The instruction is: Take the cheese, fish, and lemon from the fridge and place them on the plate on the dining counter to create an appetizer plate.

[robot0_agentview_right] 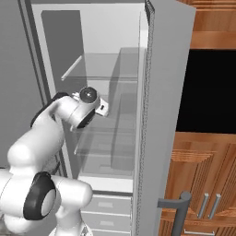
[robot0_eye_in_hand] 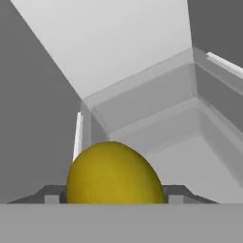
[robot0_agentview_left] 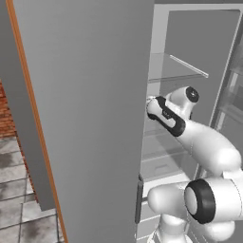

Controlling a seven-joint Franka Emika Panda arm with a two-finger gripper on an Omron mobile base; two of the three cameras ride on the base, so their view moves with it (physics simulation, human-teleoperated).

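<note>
Lemon point(robot0_eye_in_hand: 114, 173): yellow-green, oval, sitting between the jaws' tips, pinched there as far as one can judge, the tips showing at its two sides. Fridge point(robot0_agentview_right: 115, 92): doors open, white inside, the lemon within it above a glass shelf point(robot0_agentview_right: 108, 143); arm point(robot0_agentview_left: 190, 133) reaching in from the fridge front. Progress: lemon apparently gripped, not yet out of the fridge; carrying to the plate remains.

White arm point(robot0_agentview_left: 209, 147) reaches forward, elbow bent.

Lemon point(robot0_eye_in_hand: 114, 173) dull yellow, faintly greenish; fridge point(robot0_agentview_left: 90, 118) grey outside, white inside; cabinets point(robot0_agentview_right: 209, 170) brown wood, perhaps grained.
</note>
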